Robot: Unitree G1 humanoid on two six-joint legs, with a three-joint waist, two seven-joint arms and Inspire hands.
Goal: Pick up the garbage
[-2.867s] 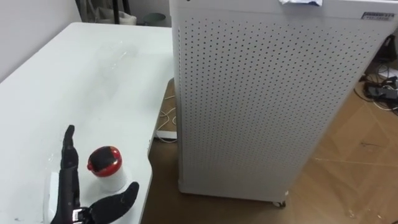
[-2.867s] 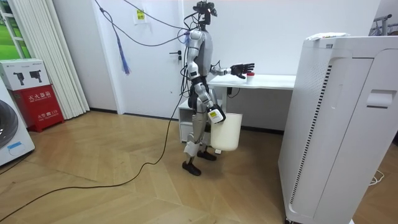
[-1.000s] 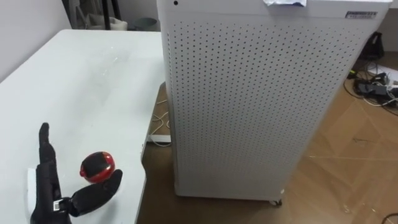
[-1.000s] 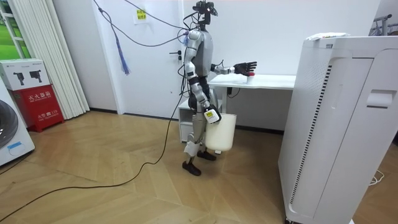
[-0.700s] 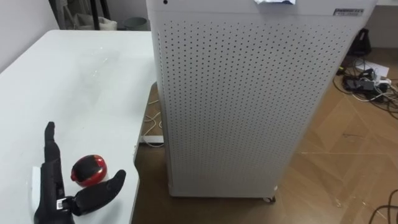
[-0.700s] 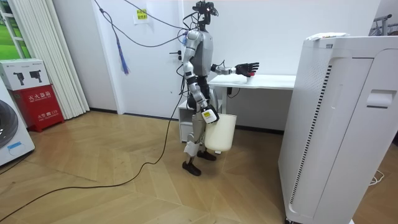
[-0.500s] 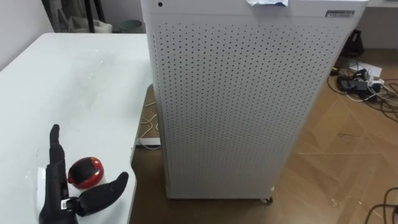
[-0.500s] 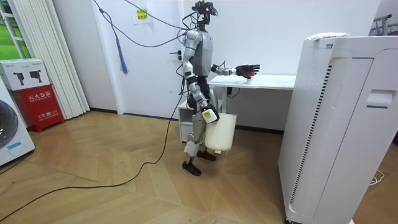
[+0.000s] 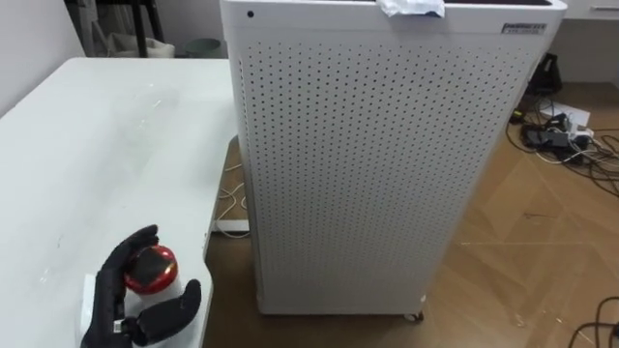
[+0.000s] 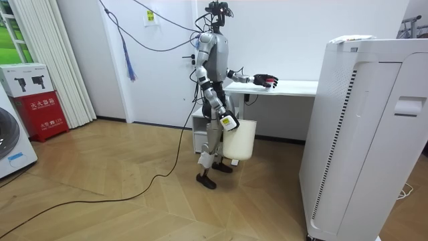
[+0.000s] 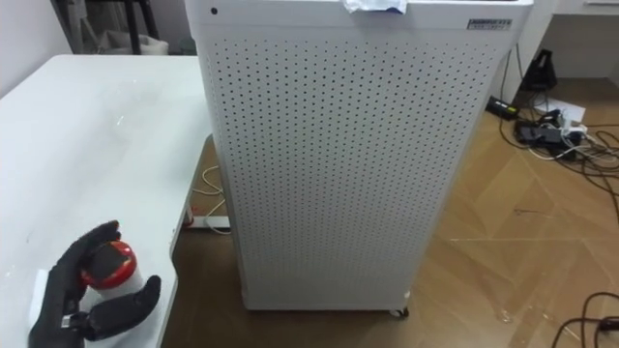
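Note:
A small white bottle with a red cap (image 9: 155, 270) (image 11: 106, 265) stands near the front right corner of the white table (image 9: 106, 135). My left hand (image 9: 132, 290) (image 11: 77, 286) is on it, fingers curled over the cap and thumb against its near side. In the room view I stand at the table's end with the left hand (image 10: 267, 81) stretched out over it. A white bucket (image 10: 241, 139) hangs at my right hand (image 10: 227, 122), low by my thigh.
A tall white perforated cabinet (image 9: 387, 164) stands right of the table with a narrow gap between them; a crumpled white scrap (image 9: 411, 8) lies on its top. Cables (image 9: 561, 130) lie on the wooden floor at far right.
My left hand's fingers, straight beside the bottle before, have curled over its red cap. The camera has shifted a little; the bucket has swung slightly.

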